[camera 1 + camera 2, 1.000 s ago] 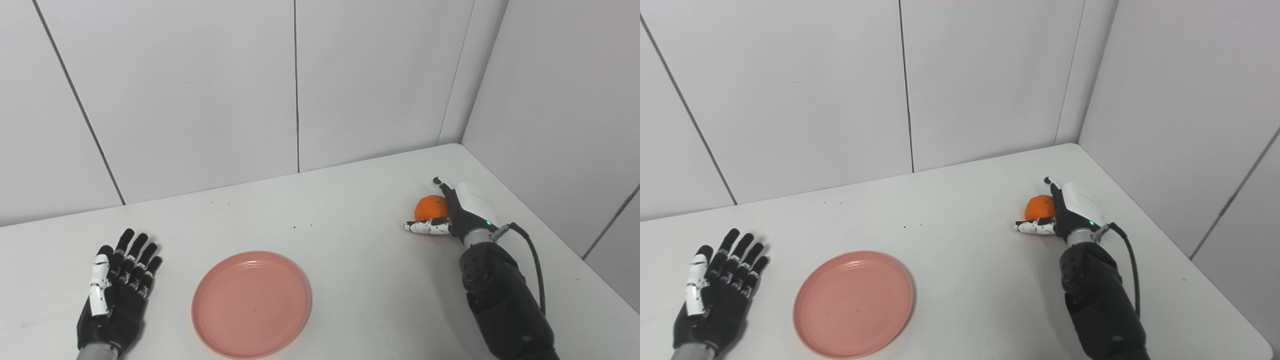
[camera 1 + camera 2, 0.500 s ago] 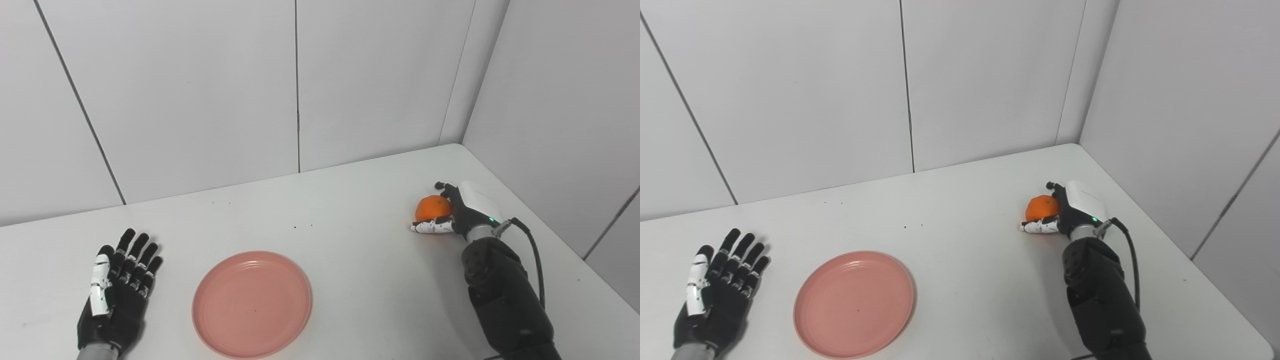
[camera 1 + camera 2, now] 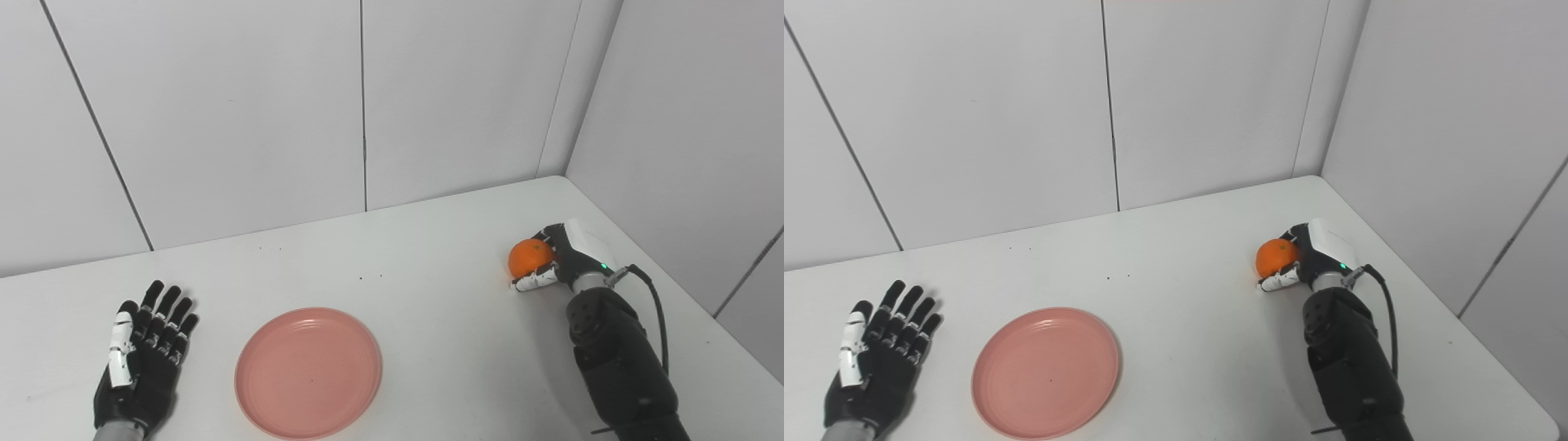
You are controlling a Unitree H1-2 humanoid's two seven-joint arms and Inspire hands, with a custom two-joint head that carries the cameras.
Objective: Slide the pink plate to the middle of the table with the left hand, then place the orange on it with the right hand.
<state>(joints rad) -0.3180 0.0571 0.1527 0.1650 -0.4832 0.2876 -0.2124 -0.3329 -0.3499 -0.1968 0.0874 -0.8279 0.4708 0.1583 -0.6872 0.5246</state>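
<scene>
The pink plate (image 3: 309, 372) lies flat near the table's front edge, a little left of centre, with nothing on it. My left hand (image 3: 142, 361) rests palm up on the table to the plate's left, fingers spread, apart from the plate. The orange (image 3: 527, 258) is at the right side of the table, and my right hand (image 3: 566, 257) is curled around it, thumb under its near side and fingers over its far side. I cannot tell whether the orange still touches the table.
The white table (image 3: 429, 288) is boxed in by white wall panels at the back and on the right, meeting in a corner behind the orange. A black cable (image 3: 652, 312) loops off the right wrist. A few dark specks dot the tabletop.
The right hand's fingers and thumb have closed around the orange, which was only beside the open hand a second ago. Left hand and plate have not moved.
</scene>
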